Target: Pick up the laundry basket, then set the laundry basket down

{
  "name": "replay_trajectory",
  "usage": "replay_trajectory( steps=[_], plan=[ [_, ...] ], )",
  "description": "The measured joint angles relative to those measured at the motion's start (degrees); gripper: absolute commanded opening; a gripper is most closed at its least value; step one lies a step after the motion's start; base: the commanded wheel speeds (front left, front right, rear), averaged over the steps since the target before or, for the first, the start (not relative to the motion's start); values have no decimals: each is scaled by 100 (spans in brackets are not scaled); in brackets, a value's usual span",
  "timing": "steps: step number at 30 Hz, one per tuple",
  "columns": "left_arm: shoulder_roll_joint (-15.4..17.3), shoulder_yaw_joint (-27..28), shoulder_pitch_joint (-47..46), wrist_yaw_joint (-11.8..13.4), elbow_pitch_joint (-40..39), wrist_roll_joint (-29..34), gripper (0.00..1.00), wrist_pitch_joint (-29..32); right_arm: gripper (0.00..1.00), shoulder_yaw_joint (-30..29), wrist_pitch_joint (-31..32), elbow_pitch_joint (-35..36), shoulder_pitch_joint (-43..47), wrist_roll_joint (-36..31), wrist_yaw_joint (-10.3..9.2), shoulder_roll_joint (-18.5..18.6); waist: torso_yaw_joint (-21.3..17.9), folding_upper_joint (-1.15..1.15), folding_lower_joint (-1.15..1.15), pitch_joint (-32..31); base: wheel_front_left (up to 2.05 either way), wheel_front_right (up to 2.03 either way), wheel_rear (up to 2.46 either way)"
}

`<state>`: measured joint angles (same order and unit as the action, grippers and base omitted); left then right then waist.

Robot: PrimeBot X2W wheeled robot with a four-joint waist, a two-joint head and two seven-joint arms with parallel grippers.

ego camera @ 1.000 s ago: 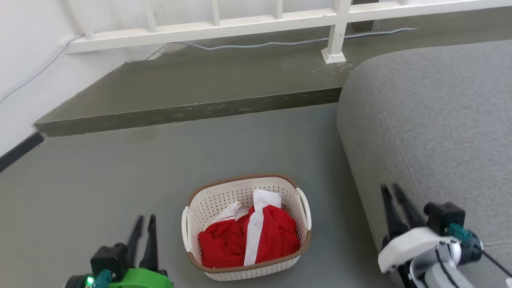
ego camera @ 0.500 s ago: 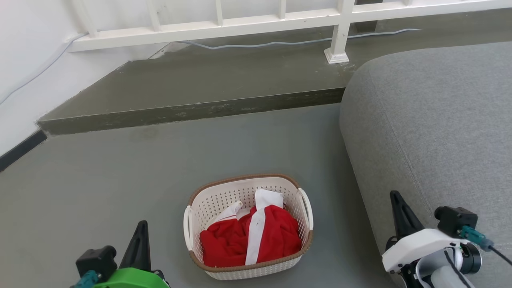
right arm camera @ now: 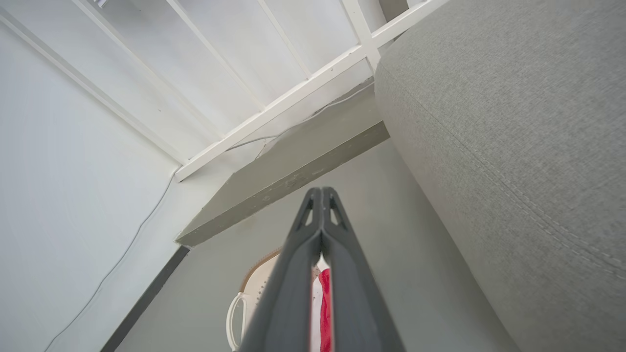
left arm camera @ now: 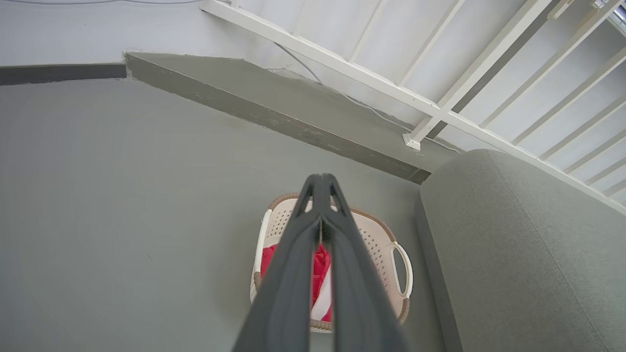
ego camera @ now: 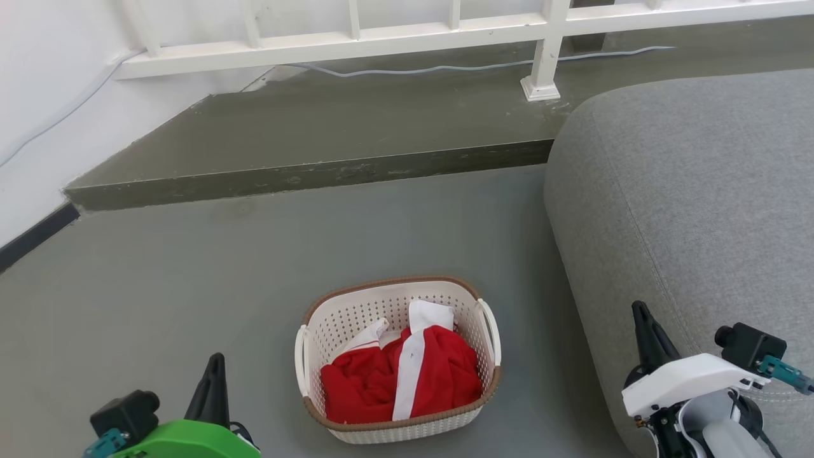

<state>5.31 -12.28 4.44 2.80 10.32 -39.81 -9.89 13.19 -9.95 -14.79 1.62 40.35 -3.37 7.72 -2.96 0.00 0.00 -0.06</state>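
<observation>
The laundry basket [ego camera: 356, 315] sits on the grey floor, cream-white and perforated, with a brown rim and white loop handles. A red and white garment [ego camera: 407, 381] lies inside it. My left gripper [ego camera: 216, 361] hovers shut and empty to the basket's left, clear of its handle. My right gripper [ego camera: 638, 309] is shut and empty to the right, in front of the sofa. The left wrist view looks down the closed left gripper [left arm camera: 321, 179] onto the basket [left arm camera: 379, 239]. In the right wrist view the right gripper [right arm camera: 321, 191] partly hides the basket [right arm camera: 234, 313].
A grey sofa [ego camera: 687, 191] stands close on the basket's right. Behind it a raised concrete step [ego camera: 318, 127] carries a white railing [ego camera: 381, 39] and a cable [ego camera: 413, 69]. A white wall with a black baseboard [ego camera: 38, 235] bounds the left.
Each gripper showed two separate fingers a second ago and now shows a single closed wedge. Both have dropped lower in the head view. The camera has shifted slightly; the basket stays put.
</observation>
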Motion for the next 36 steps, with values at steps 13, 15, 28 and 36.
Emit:
replay_trajectory(
  steps=[13, 15, 28, 36],
  plan=[
    [-5, 261, -38, -144, 54, -962, 0, 278, 0, -327, 263, 0, -37, 946, 183, -51, 52, 0, 0, 5, 0, 0, 0],
    [-5, 294, -79, -181, 66, -1090, 0, 292, 0, -376, 303, 0, -55, 1077, 189, -54, 60, 0, 0, 6, 0, 0, 0],
    [-21, 515, -205, -337, 176, -2060, 0, 546, 0, -698, 565, -7, -123, 2017, 355, -126, 112, 0, 0, 10, 0, 0, 0],
    [-30, 672, -280, -437, 222, -2633, 0, 690, 0, -900, 699, -20, -203, 2588, 485, -175, 144, 0, 0, 12, 0, 0, 0]
  ],
)
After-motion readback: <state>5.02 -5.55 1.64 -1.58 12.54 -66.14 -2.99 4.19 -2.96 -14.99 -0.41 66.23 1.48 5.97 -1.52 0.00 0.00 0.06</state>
